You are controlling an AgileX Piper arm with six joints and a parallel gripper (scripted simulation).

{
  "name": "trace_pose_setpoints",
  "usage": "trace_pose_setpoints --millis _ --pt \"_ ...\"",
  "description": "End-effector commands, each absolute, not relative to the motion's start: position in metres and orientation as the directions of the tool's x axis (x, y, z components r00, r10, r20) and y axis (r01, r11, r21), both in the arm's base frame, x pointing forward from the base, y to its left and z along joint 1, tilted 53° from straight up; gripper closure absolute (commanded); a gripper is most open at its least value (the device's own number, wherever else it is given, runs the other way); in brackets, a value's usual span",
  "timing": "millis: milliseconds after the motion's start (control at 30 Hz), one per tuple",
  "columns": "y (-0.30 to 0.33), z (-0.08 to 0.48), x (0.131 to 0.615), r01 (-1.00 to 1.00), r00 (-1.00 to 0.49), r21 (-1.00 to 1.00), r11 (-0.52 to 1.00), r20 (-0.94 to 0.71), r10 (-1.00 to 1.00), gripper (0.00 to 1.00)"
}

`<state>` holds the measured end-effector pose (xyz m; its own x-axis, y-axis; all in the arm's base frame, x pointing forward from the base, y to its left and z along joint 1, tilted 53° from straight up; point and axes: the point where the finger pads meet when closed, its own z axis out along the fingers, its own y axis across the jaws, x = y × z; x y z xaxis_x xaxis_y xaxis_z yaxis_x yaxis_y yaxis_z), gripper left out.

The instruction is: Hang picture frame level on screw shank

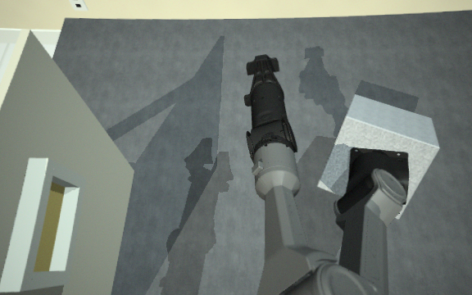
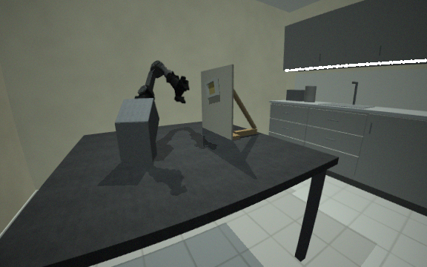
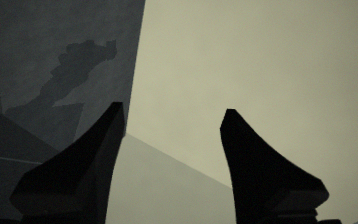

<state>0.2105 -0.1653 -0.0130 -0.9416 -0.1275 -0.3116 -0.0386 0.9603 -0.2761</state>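
The picture frame [image 1: 41, 217], white with a yellow picture, is against the grey upright wall panel [image 1: 52, 135] at the left. It also shows in the exterior view [image 2: 212, 89], high on the panel [image 2: 217, 101]. The screw is too small to make out, and I cannot tell how the frame sits on it. My gripper [image 1: 262, 65] is open and empty, in the air over the table, well apart from the frame. It also shows in the exterior view [image 2: 181, 94], left of the panel. In the wrist view the open fingers frame only table and room wall.
The arm is mounted on a grey block [image 1: 383, 139] at the right, also seen in the exterior view [image 2: 136, 130]. A wooden brace [image 2: 246, 116] props the panel from behind. Kitchen cabinets [image 2: 347, 133] stand beyond the table.
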Motion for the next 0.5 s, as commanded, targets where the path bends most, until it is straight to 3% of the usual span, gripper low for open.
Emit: trace_pose_setpoints --millis 0,467 --pt "-0.169 -0.010 0.215 -0.041 -0.938 -0.300 0.953 -0.318 -0.140 0.00" --pt "-0.183 0.117 0.316 0.032 -0.673 -0.676 0.736 -0.559 -0.485 0.00"
